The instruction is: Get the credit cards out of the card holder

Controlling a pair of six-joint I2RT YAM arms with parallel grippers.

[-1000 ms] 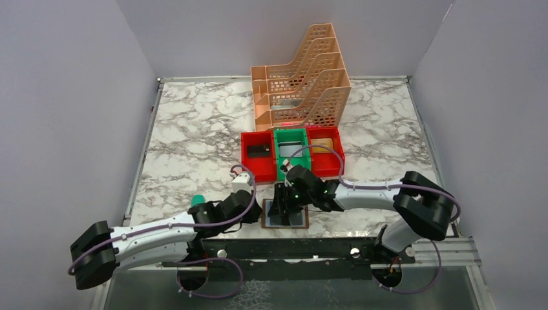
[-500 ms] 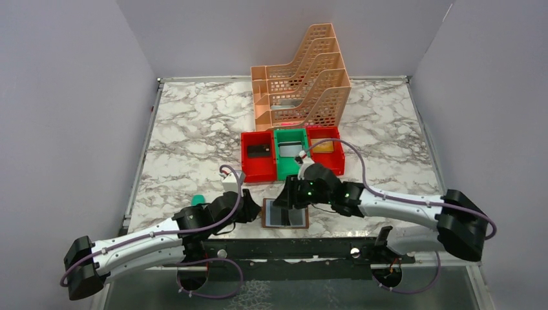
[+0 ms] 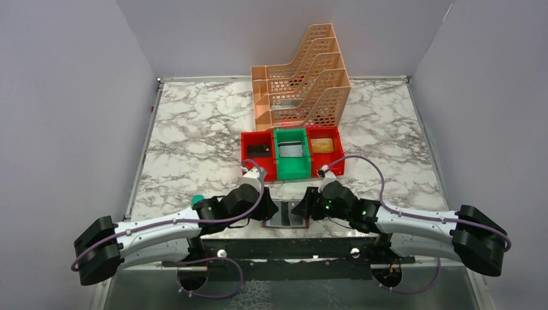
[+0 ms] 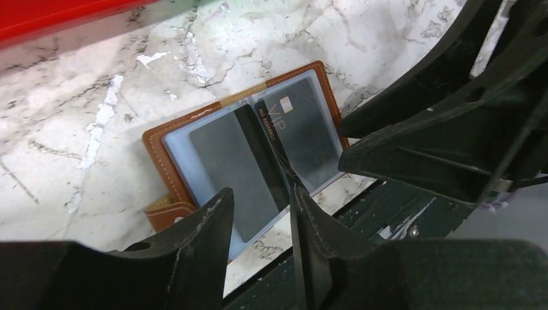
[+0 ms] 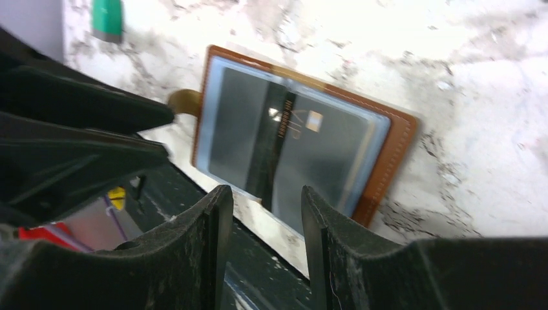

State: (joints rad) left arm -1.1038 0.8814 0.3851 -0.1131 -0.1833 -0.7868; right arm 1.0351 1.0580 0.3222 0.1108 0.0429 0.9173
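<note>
We are at the start of the job: the cards (image 4: 298, 129) sit inside the holder (image 3: 285, 217), and none is out yet. The holder lies open and flat on the table (image 3: 194, 142), right at the near edge, between our two grippers. Its grey-blue pockets face up. In the wrist views we see a dark card with a gold chip and the letters VIP, and a grey one beside it. Our left gripper (image 4: 258, 216) hangs just over the side with the snap tab, its fingers a little apart, with nothing between them. Our right gripper (image 5: 262, 236) hangs over the other side, also a little apart and holding nothing. As far as we can see, neither one touches the holder. We think the next move is to press one side of the holder down so it cannot slide. Then the other gripper can pinch the edge of a card and pull it straight out of its pocket. The cards are thin and lie flat, so the fingers must come in low and gentle. The holder is close to the table edge, so a hard push could knock it off.
</note>
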